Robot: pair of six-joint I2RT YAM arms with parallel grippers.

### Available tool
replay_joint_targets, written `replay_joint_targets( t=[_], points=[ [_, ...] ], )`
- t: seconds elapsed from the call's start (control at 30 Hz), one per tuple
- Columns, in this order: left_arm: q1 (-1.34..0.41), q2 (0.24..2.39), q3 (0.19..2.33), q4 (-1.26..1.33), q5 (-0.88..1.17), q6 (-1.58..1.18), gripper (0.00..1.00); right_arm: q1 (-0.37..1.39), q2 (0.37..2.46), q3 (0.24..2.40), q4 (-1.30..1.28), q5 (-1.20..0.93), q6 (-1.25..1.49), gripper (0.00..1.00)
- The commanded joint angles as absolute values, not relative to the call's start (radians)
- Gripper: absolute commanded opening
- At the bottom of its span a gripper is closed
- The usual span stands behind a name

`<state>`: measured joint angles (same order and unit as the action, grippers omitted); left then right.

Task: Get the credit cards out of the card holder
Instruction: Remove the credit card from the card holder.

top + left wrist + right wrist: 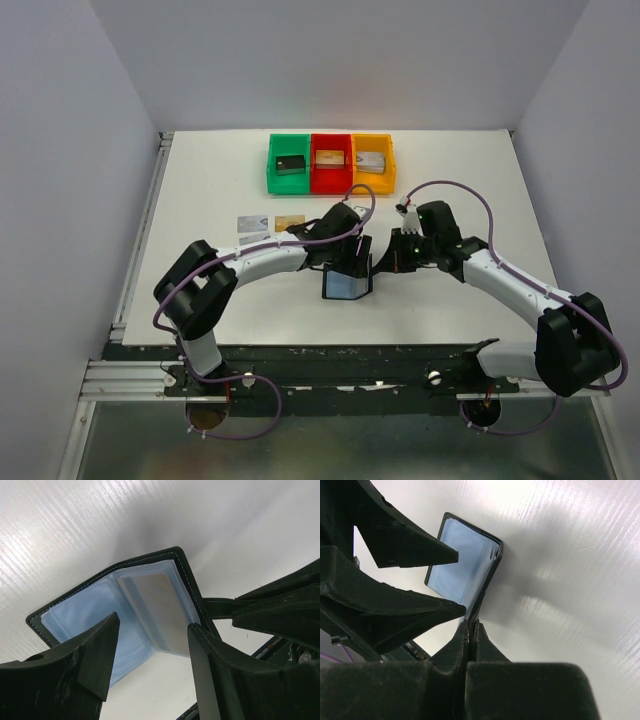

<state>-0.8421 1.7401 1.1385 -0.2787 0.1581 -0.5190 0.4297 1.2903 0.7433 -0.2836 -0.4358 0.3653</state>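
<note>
Standing open on the table (200, 180), the card holder (90, 610) is holding a pale card (157, 605) in its sleeve, the right gripper (469, 625) clamping its edge, the left gripper (152, 625) hovering above, jaws apart.

bright glare; left pincer (152, 630) perhaps blurred

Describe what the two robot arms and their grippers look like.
The arms match: the left arm and right arm have white tubular links between bulky black joint housings. A purple cable loops loosely along each. The left gripper and right gripper are matte black, each with two wedge-shaped fingers tapering to narrow tips. No markings are visible.
</note>
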Motion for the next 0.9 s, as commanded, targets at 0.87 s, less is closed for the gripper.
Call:
replay_joint_targets(
  t=[0.87],
  points=[
    [-0.876,1.744,1.178,-0.293,0.158,-0.495,0.70,0.423,1.295,0.746,-0.270,-0.459,0.356,0.00]
  ],
)
